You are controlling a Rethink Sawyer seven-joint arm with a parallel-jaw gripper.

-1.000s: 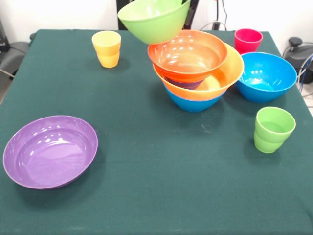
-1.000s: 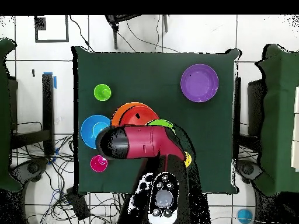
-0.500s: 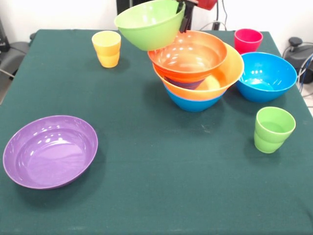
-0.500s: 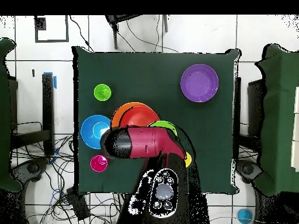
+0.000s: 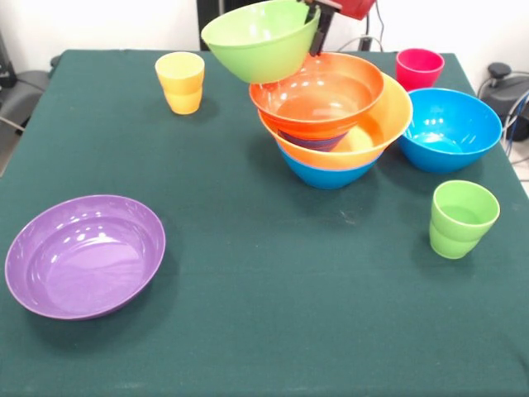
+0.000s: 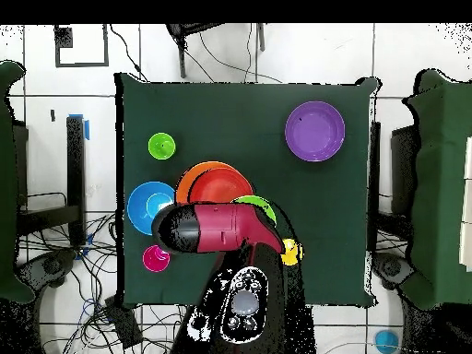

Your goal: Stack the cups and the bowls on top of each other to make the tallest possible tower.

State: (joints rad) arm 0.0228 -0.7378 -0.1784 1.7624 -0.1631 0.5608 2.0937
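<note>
One lime green bowl (image 5: 261, 39) hangs tilted beside the top of the tower (image 5: 335, 116), its far rim pinched by the gripper (image 5: 315, 33), apparently awaiting centring above the orange-red bowl (image 5: 316, 93) before lowering.

no readable text anywhere: no words, labels, brands, numbers or signs show in either view.
</note>
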